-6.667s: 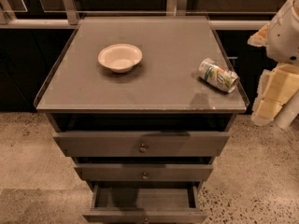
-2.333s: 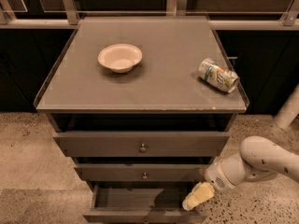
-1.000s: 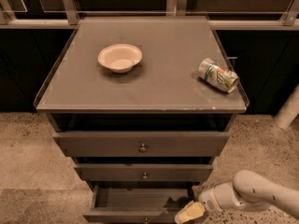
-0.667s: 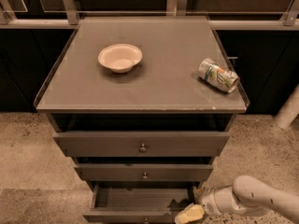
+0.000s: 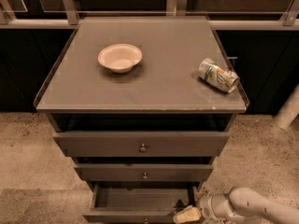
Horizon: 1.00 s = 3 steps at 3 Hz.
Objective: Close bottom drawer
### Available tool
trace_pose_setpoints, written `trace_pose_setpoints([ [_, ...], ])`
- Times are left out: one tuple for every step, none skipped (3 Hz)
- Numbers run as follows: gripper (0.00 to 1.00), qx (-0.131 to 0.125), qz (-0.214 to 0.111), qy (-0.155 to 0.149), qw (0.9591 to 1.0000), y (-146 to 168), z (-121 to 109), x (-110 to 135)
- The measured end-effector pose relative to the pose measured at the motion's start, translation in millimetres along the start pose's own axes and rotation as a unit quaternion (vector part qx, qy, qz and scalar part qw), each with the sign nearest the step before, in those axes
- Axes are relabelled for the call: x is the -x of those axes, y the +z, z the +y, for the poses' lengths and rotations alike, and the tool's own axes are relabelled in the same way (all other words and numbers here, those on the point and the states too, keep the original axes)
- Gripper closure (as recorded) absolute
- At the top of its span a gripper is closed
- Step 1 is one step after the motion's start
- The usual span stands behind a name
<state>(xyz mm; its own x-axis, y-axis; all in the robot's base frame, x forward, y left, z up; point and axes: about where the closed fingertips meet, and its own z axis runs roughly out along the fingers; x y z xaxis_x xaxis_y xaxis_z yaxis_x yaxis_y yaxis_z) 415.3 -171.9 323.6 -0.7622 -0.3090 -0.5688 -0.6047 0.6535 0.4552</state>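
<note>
You've got one camera view, looking down on the cabinet point(image 5: 163, 90) from the front.

- Bottom drawer point(image 5: 135, 215) is the lowest of the three, right at the near edge of the view. It stands open, pulled out nearer than the two above it. You can see its dark inside behind the thin front panel.
- Its small knob point(image 5: 145, 220) is partly cut off by the frame edge.
- Gripper point(image 5: 187, 214) is low and near, at the right end of that drawer's front panel, with its pale yellow tip pointing left. It looks to be against the panel's right corner, but you can't confirm contact from here.
- The claw is open.
- Arm point(image 5: 250, 206) comes in from the right, low over the speckled floor point(image 5: 261, 148).
- Middle drawer point(image 5: 177, 172) and top drawer point(image 5: 93, 143) both show dark gaps above their fronts. Each has a round knob at centre.
- On the cabinet top, a bowl point(image 5: 119, 57) sits upright, left of centre.
- A can point(image 5: 217, 75) lies on its side near the right edge, well apart from the bowl.
- A white post point(image 5: 289, 108) stands on the floor at the far right.
</note>
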Motion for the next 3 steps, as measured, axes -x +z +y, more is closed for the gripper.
trace_pose_setpoints([
  [0.14, -0.004, -0.003, 0.004, 1.0, 5.5, -4.3, -3.7],
  [0.36, -0.004, -0.003, 0.004, 1.0, 5.5, -4.3, -3.7],
  [0.59, -0.004, -0.003, 0.004, 1.0, 5.5, -4.3, -3.7],
])
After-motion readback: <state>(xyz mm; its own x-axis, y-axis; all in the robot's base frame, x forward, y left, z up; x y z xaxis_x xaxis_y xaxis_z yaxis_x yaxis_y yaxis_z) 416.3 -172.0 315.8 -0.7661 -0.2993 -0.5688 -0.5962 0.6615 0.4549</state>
